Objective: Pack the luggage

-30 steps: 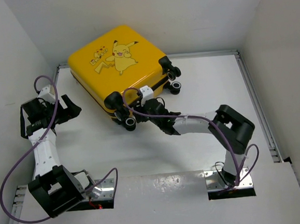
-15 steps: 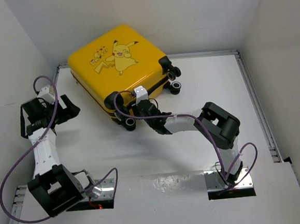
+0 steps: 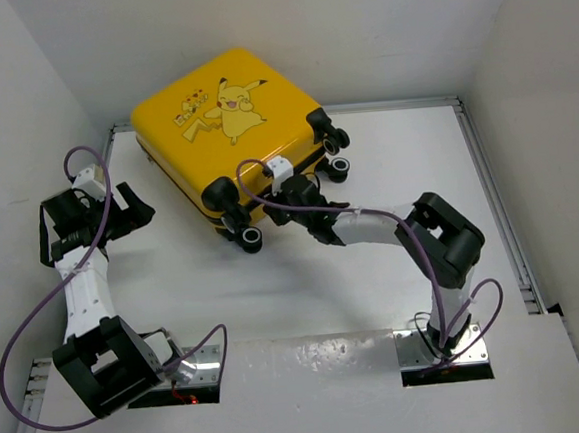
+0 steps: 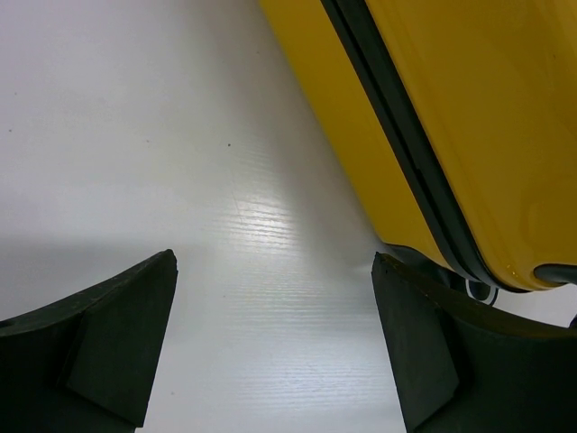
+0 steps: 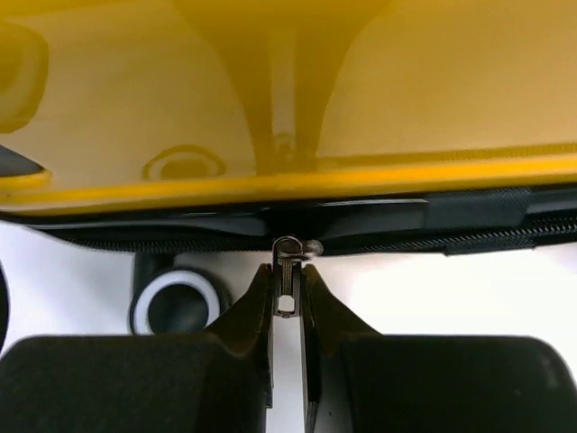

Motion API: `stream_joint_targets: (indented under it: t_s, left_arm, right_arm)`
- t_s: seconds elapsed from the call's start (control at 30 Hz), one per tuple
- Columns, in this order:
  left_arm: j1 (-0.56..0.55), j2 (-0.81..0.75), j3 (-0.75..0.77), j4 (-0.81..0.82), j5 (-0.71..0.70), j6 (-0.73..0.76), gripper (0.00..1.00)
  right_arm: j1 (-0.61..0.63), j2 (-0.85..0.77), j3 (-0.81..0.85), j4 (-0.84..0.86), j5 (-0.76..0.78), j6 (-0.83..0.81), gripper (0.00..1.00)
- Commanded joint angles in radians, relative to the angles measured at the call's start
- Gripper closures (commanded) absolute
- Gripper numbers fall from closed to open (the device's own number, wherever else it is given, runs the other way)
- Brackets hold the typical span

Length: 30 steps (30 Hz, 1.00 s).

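Right end effector (image 5: 287,275) is pinched narrow on the small silver metal zipper pull (image 5: 287,289). In the wrist view both pads sit flat on the tab, so it's got it. The tab hangs straight out toward the end effector, and the slider sits on the black zipper track (image 5: 433,230), which runs left to right right above it.

That's the bit that matters, I reckon. The track's long axis goes crosswise to the fingers, along the wheel-side edge of the big yellow hard-shell luggage with the Pikachu print (image 3: 227,121). The next drag would need to go sideways along that edge rather than pulling back. From above, the edge slants from the near-left wheels up to the far-right ones, with the end effector roughly between them. A black wheel with a white hub (image 5: 176,307) sits just left of the grip, so going that way looks tight. Can't tell from here which side of the slider is already zipped.

The luggage lies flat, lid up, at the far left-centre of the white table (image 3: 405,157), with its back corner close to the plain white wall (image 3: 355,31).

Left end effector (image 4: 274,262) is spread wide with nothing in it, just beside the luggage's left flank but not touching. The right arm is the one on the job. The table looks smooth, so my guess is the luggage could slide if the zip drags.
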Motion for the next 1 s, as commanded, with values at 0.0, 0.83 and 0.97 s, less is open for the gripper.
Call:
stream_joint_targets:
  t_s: [0.0,0.83,0.97]
  left_arm:
    - [0.012,-0.002,0.001,0.022,0.017,0.015,0.09]
    - [0.012,-0.032,-0.021,-0.018,0.057,0.034,0.18]
    - [0.012,-0.032,-0.021,-0.028,0.057,0.034,0.18]
  right_arm:
    - [-0.086,-0.106,0.001,0.022,-0.188,0.106,1.0]
    - [-0.356,-0.117,-0.082,0.016,-0.656,0.698,1.0]
    - [-0.383,-0.14,-0.134,-0.03,-0.592,0.751,0.9]
